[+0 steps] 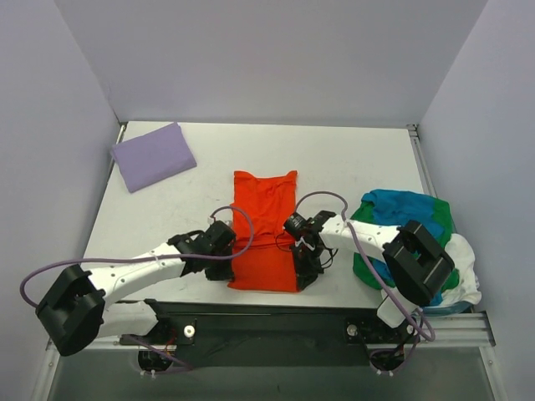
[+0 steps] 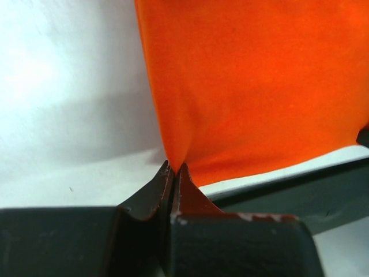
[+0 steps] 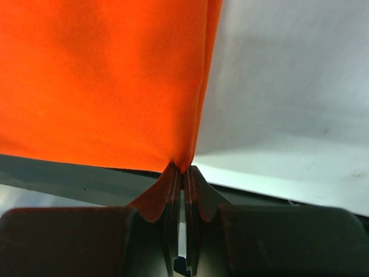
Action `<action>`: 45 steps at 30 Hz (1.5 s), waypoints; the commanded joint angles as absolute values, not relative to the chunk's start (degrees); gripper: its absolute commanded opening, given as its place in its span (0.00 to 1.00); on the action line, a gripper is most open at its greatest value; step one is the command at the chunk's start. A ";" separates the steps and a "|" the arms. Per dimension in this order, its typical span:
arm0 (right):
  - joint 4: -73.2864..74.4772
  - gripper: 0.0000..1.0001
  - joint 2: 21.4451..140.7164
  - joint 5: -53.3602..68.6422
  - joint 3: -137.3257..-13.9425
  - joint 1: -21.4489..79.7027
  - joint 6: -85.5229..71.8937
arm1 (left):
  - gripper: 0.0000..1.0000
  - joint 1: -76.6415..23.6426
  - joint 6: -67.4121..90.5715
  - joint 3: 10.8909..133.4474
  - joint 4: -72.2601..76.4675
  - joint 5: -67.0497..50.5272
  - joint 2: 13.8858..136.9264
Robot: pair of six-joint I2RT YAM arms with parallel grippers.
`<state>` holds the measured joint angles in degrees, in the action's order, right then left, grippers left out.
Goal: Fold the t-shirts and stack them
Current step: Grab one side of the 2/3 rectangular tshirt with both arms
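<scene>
The orange-red t-shirt (image 1: 266,225) lies as a long narrow strip in the middle of the table, its sleeves folded in. My left gripper (image 1: 231,269) is shut on its near left corner, and the cloth (image 2: 253,86) is pinched between the fingertips (image 2: 166,173). My right gripper (image 1: 298,272) is shut on the near right corner, where the shirt's edge (image 3: 104,81) is nipped between its fingertips (image 3: 193,173). A folded lavender t-shirt (image 1: 153,155) rests at the far left. Blue (image 1: 399,205), green (image 1: 440,215) and white (image 1: 465,266) t-shirts lie heaped at the right.
The table's near edge (image 1: 334,302) runs just on the near side of both grippers, with a dark rail below it. Grey walls close in the table's left, back and right sides. The right arm's elbow (image 1: 418,261) hangs over the heap of shirts.
</scene>
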<state>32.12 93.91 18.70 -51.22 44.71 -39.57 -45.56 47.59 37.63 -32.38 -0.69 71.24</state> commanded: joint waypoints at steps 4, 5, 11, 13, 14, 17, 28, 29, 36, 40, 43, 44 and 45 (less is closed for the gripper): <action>39.11 0.00 87.37 15.12 -47.38 50.97 -46.66 | 0.02 -52.82 55.45 33.94 -41.22 1.50 63.29; 39.46 0.00 86.23 15.20 -46.76 51.50 -47.54 | 0.22 -53.95 56.94 33.40 -42.09 1.23 61.45; 45.59 0.43 81.31 13.01 -50.97 54.14 -48.52 | 0.62 -57.92 60.99 35.40 -50.77 5.35 53.36; 46.93 0.46 79.55 11.96 -54.39 54.14 -48.34 | 0.64 -58.53 61.08 36.91 -53.08 8.95 49.58; 47.63 0.47 79.28 11.78 -55.45 54.05 -48.17 | 0.64 -58.80 60.82 37.44 -54.13 9.83 48.44; 47.64 0.47 79.80 11.08 -59.84 54.14 -47.46 | 0.64 -59.06 58.81 38.32 -52.48 11.95 44.66; 42.55 0.46 94.82 10.63 -71.01 54.23 -44.39 | 0.62 -60.91 53.53 33.59 -25.54 10.72 48.16; 42.19 0.46 96.05 10.72 -72.06 54.23 -44.21 | 0.62 -61.00 52.66 32.53 -23.31 10.55 48.69; 40.52 0.45 104.23 10.28 -75.67 53.44 -43.77 | 0.62 -62.14 50.36 26.82 -9.85 9.58 51.77; 39.64 0.44 107.04 9.67 -76.73 52.65 -43.86 | 0.62 -62.40 51.24 21.89 -3.71 8.27 52.03; 38.94 0.44 108.89 9.05 -76.99 51.86 -43.94 | 0.62 -62.49 52.56 18.82 -0.80 7.47 52.47; 38.67 0.43 109.24 8.70 -77.08 51.68 -44.29 | 0.62 -62.49 52.91 18.37 -0.88 7.56 52.64; 38.50 0.43 110.12 8.35 -77.08 51.24 -44.47 | 0.62 -62.58 52.91 17.76 -0.88 7.65 53.08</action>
<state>37.21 108.66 10.72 -75.44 52.25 -44.34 -62.17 52.18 18.81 -7.14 8.49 52.53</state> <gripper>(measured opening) 0.435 0.619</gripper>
